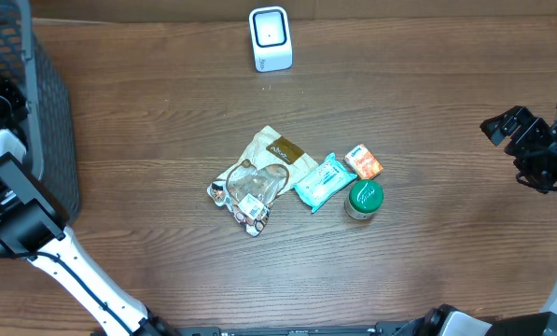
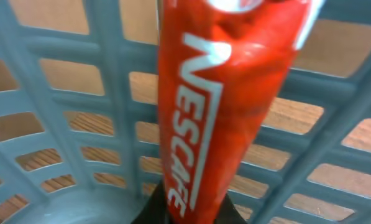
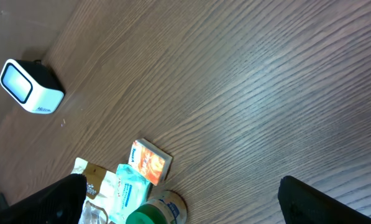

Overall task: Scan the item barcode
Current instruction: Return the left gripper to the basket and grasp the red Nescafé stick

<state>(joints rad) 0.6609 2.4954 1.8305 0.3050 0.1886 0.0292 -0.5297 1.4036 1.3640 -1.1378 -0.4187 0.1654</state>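
Note:
Inside the blue-grey basket [image 2: 61,118], my left gripper [image 2: 188,210] is shut on a red Nescafe packet [image 2: 222,93], which stands up between its dark fingers. The overhead view shows that arm reaching into the basket [image 1: 49,121] at the far left, with the packet hidden there. The white barcode scanner [image 1: 270,38] stands at the back centre of the table and appears again as the scanner [image 3: 30,87] in the right wrist view. My right gripper [image 1: 525,140] hangs open over the right side of the table, holding nothing.
Mid-table lie a cream-and-brown pouch [image 1: 280,154] with a clear window, a teal wipes pack [image 1: 325,180], a small orange box [image 1: 363,162] and a green-lidded jar [image 1: 363,199]. Bare wood separates them from the scanner.

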